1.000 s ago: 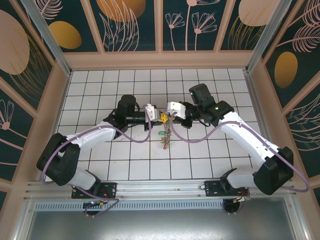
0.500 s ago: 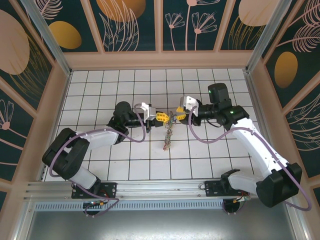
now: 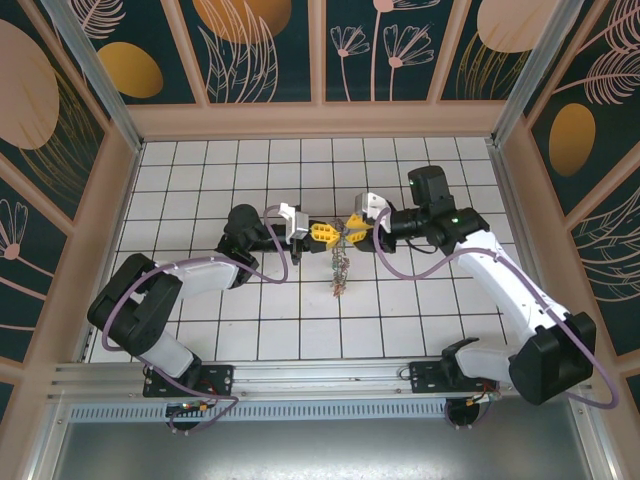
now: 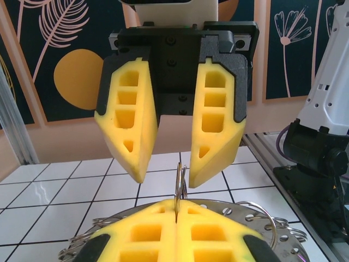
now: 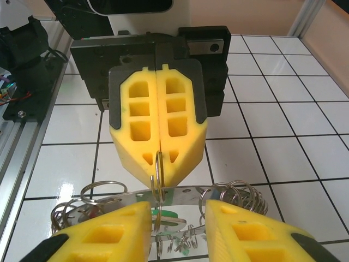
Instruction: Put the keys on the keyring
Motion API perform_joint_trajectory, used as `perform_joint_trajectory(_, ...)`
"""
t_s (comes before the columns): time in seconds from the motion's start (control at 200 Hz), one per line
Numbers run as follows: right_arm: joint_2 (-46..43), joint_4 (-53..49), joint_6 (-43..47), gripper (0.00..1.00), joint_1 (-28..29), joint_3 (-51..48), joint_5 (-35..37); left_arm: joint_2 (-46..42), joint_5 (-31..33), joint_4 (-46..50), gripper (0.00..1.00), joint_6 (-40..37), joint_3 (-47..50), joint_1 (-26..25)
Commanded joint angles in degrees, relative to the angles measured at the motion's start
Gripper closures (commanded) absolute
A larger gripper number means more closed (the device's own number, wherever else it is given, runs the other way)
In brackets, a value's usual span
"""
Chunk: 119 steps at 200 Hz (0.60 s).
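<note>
My left gripper is shut on a thin metal split ring that stands on edge between its yellow pads. That split ring is linked to the keyring, a flat metal band with holes, which lies level under it. My right gripper faces the left gripper tip to tip, open, one finger on each side of the split ring, touching nothing. The keys dangle below both grippers; a green-tagged key hangs under the band.
More split rings hang on the band: a coil of them to the right, several to the left. The white tiled floor lies below, walled on three sides. Purple cables loop along both arms.
The right gripper's jaws have opened off the split ring. Both arms have risen a little, the key bunch going with the left gripper.
</note>
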State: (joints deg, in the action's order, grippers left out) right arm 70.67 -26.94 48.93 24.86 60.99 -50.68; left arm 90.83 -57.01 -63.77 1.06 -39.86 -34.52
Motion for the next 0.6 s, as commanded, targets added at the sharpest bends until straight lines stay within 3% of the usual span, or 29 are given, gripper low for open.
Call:
perform_joint_trajectory(0.0, 1.0, 1.6, 0.1, 0.68, 1.1, -0.4, -2.4, 0.4, -0.9, -4.7, 1.00, 1.1, -1.0, -0.3)
perform_joint_trajectory(0.17, 2.0, 1.9, 0.2, 0.70, 2.2, -0.6, -1.9, 0.7, -0.8, -4.8, 1.00, 1.5, -1.5, -0.3)
perform_joint_trajectory(0.335, 2.4, 1.7, 1.0, 0.99, 2.3, -0.4, -0.9, 1.0, -0.8, -4.4, 1.00, 1.6, -1.9, -0.4)
perform_joint_trajectory(0.4, 2.2, 1.4, 1.5, 1.00, 2.3, -0.2, 0.2, 0.8, -0.7, -3.1, 1.00, 1.9, -2.2, -0.3)
perform_joint_trajectory(0.516, 2.0, -0.7, 3.0, 1.00, 2.3, 0.6, 2.9, -1.2, -0.3, 7.4, 0.70, -4.4, -3.0, -0.3)
perform_joint_trajectory(0.591, 2.1, -2.6, 4.2, 1.00, 2.4, 1.4, 5.0, -3.6, -0.1, 20.1, 0.68, -14.0, -4.4, -0.3)
